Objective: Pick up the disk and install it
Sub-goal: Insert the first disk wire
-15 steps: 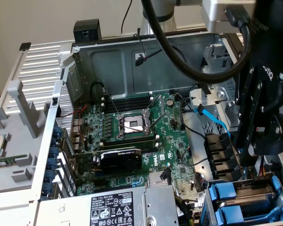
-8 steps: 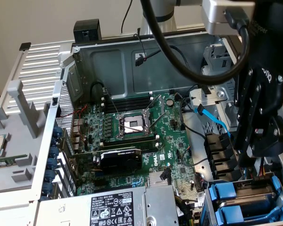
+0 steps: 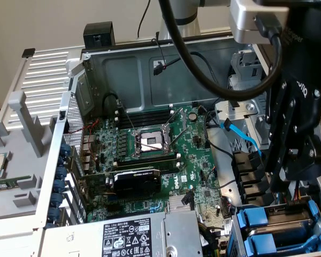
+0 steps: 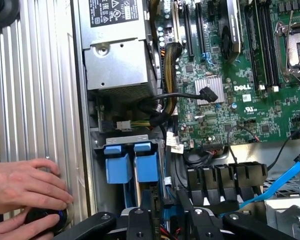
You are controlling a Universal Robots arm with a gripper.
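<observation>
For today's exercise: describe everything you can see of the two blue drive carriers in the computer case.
The two blue carriers sit side by side in the drive bay at a corner of the open case, next to the silver power supply. Each looks like bright blue plastic with a squarish handle block and a narrower tab above it. They stand parallel and seated in the bay. The gripper hangs close by them; contact cannot be told. In the exterior view they lie at the lower right.
</observation>
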